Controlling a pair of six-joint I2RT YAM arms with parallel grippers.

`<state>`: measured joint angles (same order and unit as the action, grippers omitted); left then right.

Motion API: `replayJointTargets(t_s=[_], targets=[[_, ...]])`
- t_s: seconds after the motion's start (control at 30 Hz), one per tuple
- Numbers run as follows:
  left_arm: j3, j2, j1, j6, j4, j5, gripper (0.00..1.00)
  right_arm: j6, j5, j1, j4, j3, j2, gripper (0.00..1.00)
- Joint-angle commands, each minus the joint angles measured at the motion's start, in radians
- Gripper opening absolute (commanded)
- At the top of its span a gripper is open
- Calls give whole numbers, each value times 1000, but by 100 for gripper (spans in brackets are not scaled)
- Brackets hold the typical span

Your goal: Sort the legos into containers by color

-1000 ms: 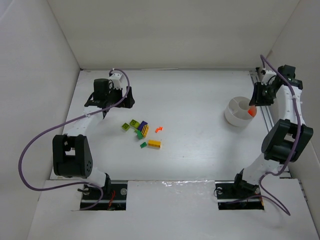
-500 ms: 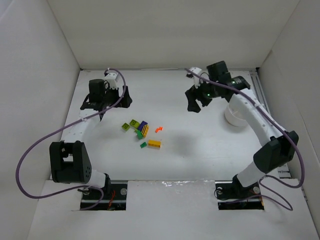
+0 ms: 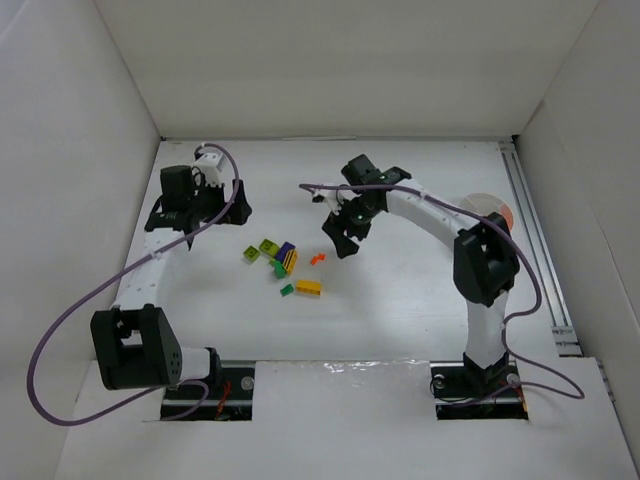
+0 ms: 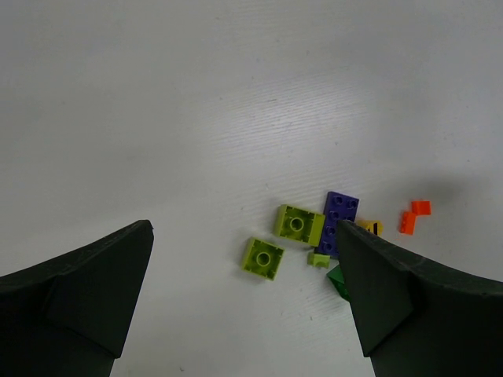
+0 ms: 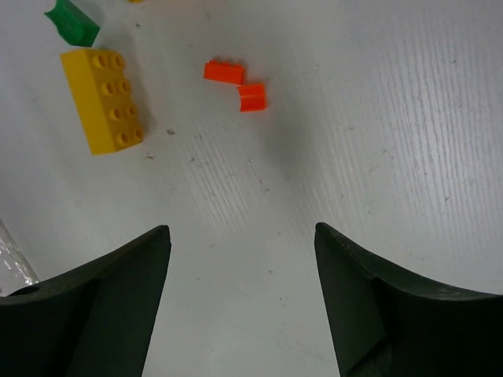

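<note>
The legos lie in a loose cluster mid-table: two lime green bricks [image 3: 250,254] [image 4: 263,258], a purple one [image 3: 287,249] [image 4: 340,222], a long yellow one [image 3: 309,288] [image 5: 104,98], a dark green one [image 3: 287,290] [image 5: 72,22] and two small orange pieces [image 3: 318,258] [image 5: 252,96]. My right gripper [image 3: 338,240] [image 5: 241,228] hovers open just right of the orange pieces, nothing between its fingers. My left gripper [image 3: 218,214] [image 4: 244,228] hangs wide open up-left of the cluster, empty. The white bowl of containers [image 3: 478,200] sits far right, partly hidden behind my right arm, with something orange at its edge.
White walls enclose the table on the left, back and right. A rail [image 3: 535,250] runs along the right edge. Purple cables loop off both arms, the left one hanging past the table's left side.
My right arm has swung left from the bowl to the brick cluster, and its jaws have opened. My left gripper has drifted slightly left, still open.
</note>
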<state>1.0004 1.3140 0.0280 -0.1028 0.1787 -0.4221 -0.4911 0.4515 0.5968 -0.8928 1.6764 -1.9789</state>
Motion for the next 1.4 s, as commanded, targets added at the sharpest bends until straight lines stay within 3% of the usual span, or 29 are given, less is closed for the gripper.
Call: replayJointTargets(t_s=[0.0,0.3,0.5,0.77,1.37], targets=[[-22,-50,39,6,36,2,100,81,-77,53,112,28,6,77],[-63,-90,49,15,35,52,100,213,-312,165,222,28,-58,71],[-40,-67,78,-3,25,52,100,227,-332,196,232,19,-101,70],[41,11,164,17,47,-53,100,217,-355,205,232,31,-149,69],[50,30,164,17,38,-64,100,187,-356,215,239,69,-218,59]])
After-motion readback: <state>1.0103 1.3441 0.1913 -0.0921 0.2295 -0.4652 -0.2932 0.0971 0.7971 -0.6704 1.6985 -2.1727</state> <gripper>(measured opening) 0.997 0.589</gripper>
